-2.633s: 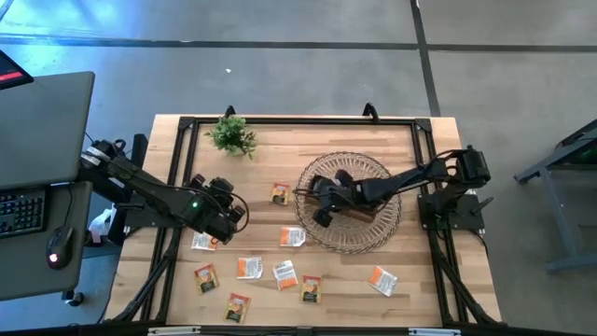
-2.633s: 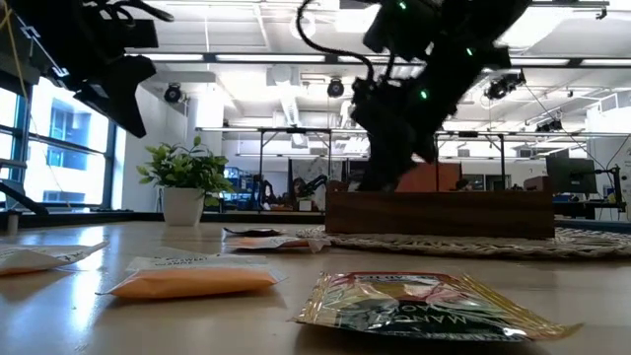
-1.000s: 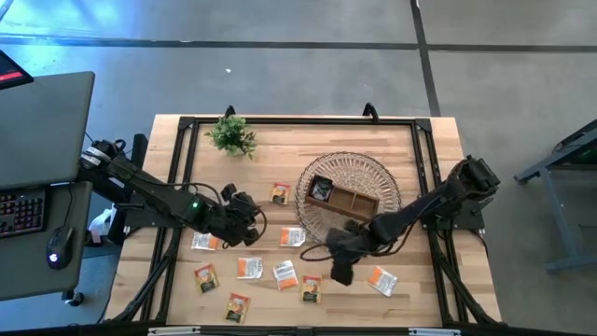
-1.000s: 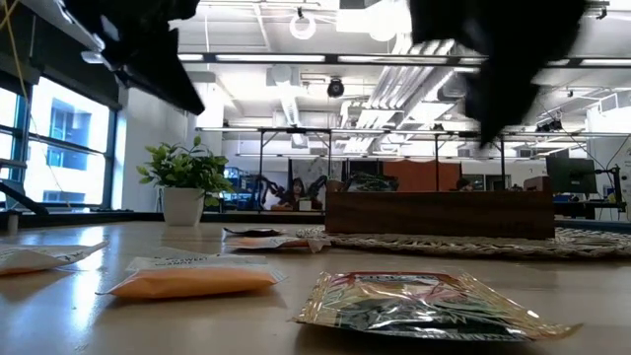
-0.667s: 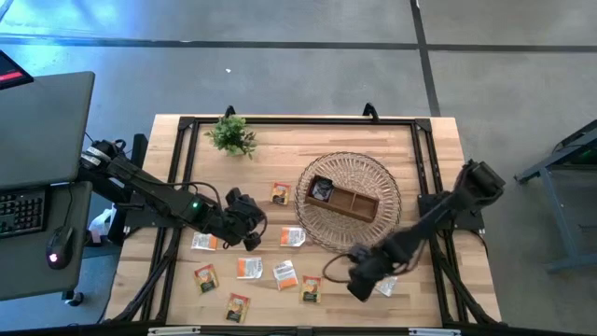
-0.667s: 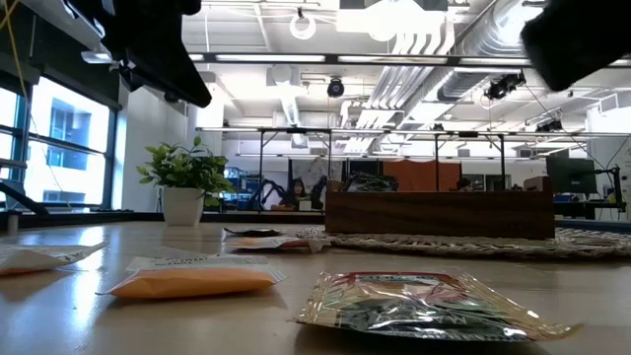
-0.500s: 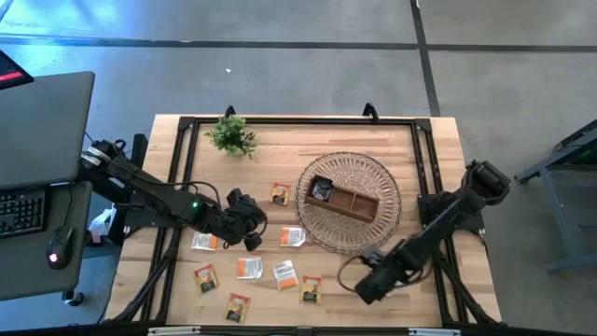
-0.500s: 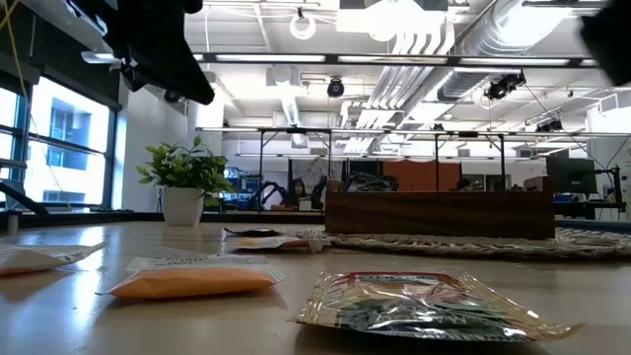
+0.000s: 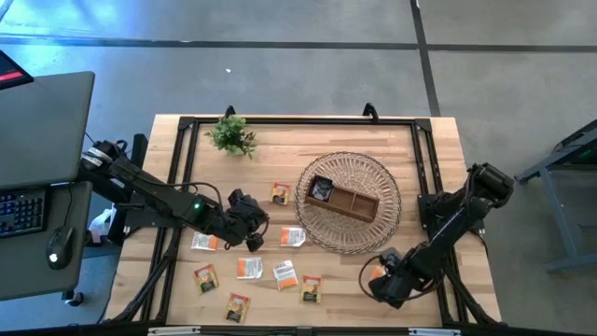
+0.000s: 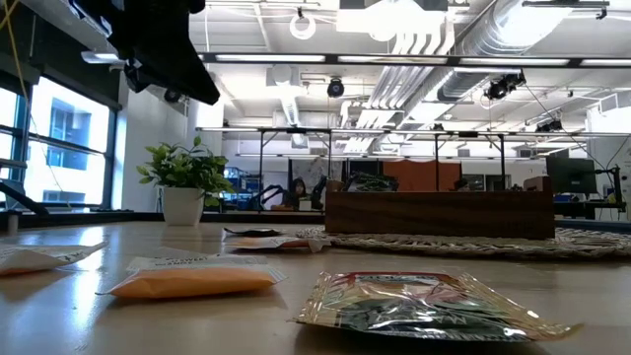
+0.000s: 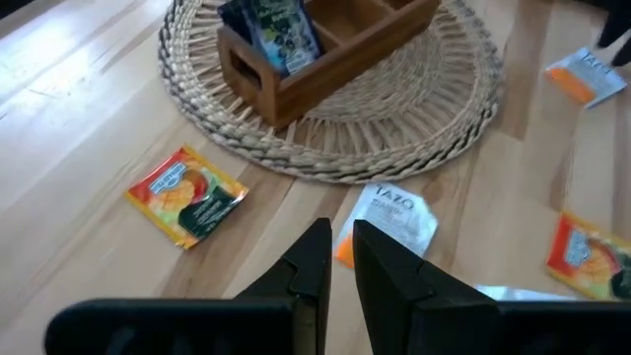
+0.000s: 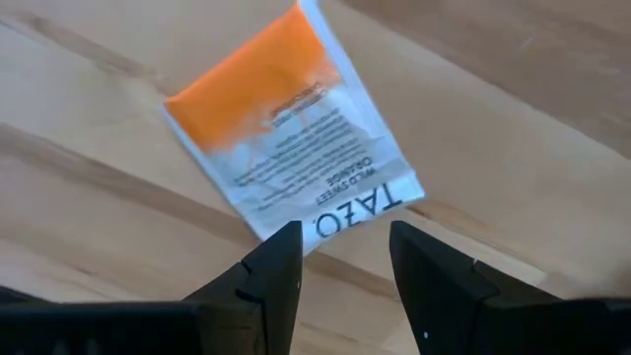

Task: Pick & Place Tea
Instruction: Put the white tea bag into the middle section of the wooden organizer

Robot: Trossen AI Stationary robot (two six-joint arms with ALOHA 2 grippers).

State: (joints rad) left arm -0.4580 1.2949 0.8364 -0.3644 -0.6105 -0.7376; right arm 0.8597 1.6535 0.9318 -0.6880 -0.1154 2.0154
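Right claw [image 9: 388,286]: I've got it low over the front-right part of the counter [image 9: 424,159], just past the basket's near rim. Fingers [image 12: 271,271] spread apart — nothing between them.
Target packet [image 12: 292,137]: white w/ orange end, "TAZO" print readable, lying flat on the wood right ahead of my right claw's fingertips. Not touched as far as I can see.
Left claw [image 11: 340,258]: hovering over the counter's left-middle, fingers nearly together w/ a thin gap, gripping nothing.
Under left claw: another white/orange packet [image 11: 386,223] flat on the wood, just ahead of the fingertips, beside the basket's edge.
Wicker basket [image 9: 319,231]: round, centre-right of the counter, wooden tray [image 9: 355,202] sitting in it.
Tray contents: one dark packet [image 9: 323,189] standing in the end compartment nearest the plant side — other compartments look bare from above.
Loose tea: yellow/orange packet [image 9: 279,193] left of the basket; a row near the front edge — [image 9: 249,268], [image 9: 284,273], [image 9: 311,287]; two more at [image 9: 205,277] and [image 9: 237,305]; one partly under my left arm [image 9: 202,243].
Low view: orange packet [image 10: 192,281] and a shiny foil packet [image 10: 419,305] close to the lens, tray [image 10: 439,214] behind them.
Plant [image 9: 232,135]: small green one, back-left corner, well apart from both claws.
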